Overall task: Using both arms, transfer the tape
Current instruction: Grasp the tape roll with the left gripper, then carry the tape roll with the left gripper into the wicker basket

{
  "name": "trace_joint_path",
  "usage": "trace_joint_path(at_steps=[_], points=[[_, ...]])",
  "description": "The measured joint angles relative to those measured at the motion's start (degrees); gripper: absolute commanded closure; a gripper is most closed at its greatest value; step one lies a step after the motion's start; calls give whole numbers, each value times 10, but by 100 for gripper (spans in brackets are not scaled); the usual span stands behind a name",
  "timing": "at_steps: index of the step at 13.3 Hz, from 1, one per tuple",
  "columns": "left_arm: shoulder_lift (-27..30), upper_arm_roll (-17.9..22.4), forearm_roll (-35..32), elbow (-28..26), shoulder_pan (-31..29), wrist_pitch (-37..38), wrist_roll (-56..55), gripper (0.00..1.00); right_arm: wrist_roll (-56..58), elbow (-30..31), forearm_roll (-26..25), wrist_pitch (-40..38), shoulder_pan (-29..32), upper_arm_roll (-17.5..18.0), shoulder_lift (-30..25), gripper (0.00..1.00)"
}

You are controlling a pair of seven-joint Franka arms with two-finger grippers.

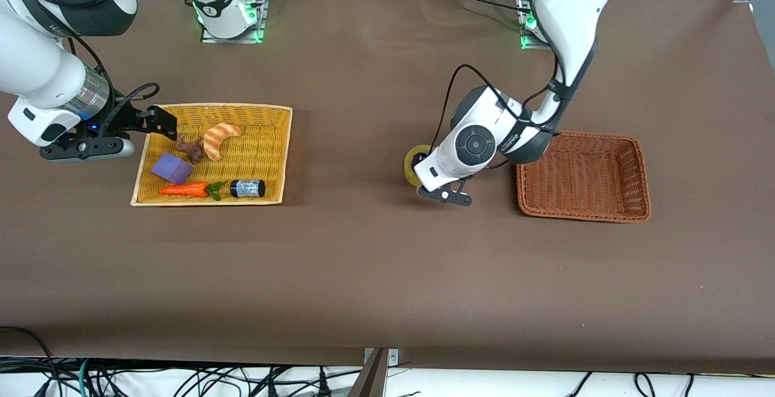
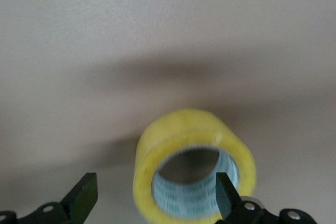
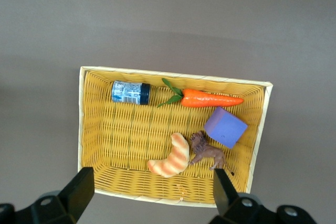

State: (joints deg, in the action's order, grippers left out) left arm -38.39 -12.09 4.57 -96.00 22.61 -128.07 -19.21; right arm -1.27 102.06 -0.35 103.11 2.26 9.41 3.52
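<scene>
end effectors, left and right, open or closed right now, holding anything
Left end effector: open, both fingers still above the tape roll, no grip visible yet.
Right end effector: open, empty, over the yellow basket.

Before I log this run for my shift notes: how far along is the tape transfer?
Done: the tape lies on the table between the baskets. In hand: the left gripper is coming down to it, still open. Left: lift it into the brown basket. The right gripper waits open over the yellow basket.
</scene>
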Motion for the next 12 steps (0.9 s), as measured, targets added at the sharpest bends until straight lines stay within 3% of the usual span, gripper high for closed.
trace_joint_path(at_steps=[1, 4, 12], points=[[-5, 0, -5, -21, 0, -32, 3, 36, 0, 1, 0, 0, 0, 0, 0, 0], [-11, 0, -37, -45, 2, -59, 3, 100, 0, 1, 0, 0, 0, 0, 0, 0], [3, 8, -40, -37, 0, -27, 1, 100, 0, 1, 0, 0, 0, 0, 0, 0]])
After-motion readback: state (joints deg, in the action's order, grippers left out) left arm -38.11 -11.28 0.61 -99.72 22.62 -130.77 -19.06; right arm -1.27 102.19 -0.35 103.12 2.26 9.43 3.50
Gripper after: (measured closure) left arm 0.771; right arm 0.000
